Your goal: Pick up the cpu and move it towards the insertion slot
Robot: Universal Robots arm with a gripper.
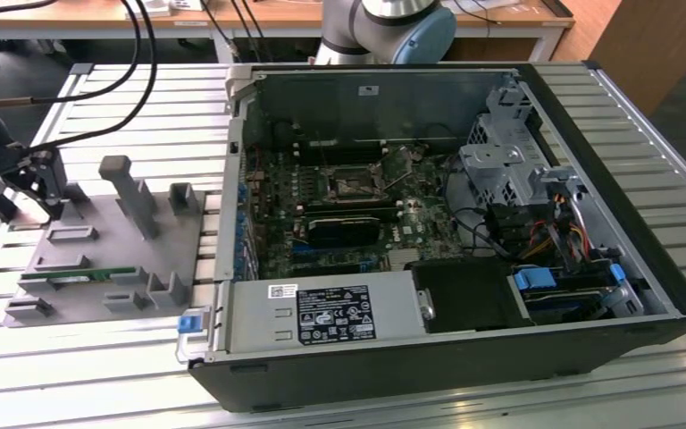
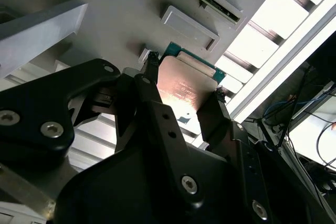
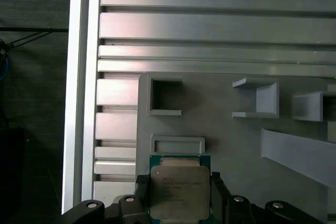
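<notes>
Gripper [image 1: 33, 198] sits at 9 o'clock in the exterior view, over the 9 o'clock end of the grey tray [image 1: 188, 228] on the slatted bench [image 1: 140, 107]. Jaws are closed down to chip width, pinching the cpu [image 3: 180, 192] on two opposite edges. Both wrist views show black fingertips [image 2: 219, 97] hard against its sides, metal lid facing the cameras, green rim peeking out. Whether the chip is already off the tray or just resting on it, can't call from these angles.

Insertion slot [image 1: 352, 185] is well apart: inside the open pc case [image 1: 439, 357], approx 3 o'clock from the gripper, mid-board.

Step in hand reads as the lift-off. To do it well, imo: keep the chip flat and rise straight w/o dragging, since the tray's posts [image 1: 121, 183] stand near at 3 o'clock. The hold is thin, edges only, so no jerks and no extra squeeze. Height matters too: the case wall [image 1: 238, 116] stands btwn gripper and slot.
</notes>
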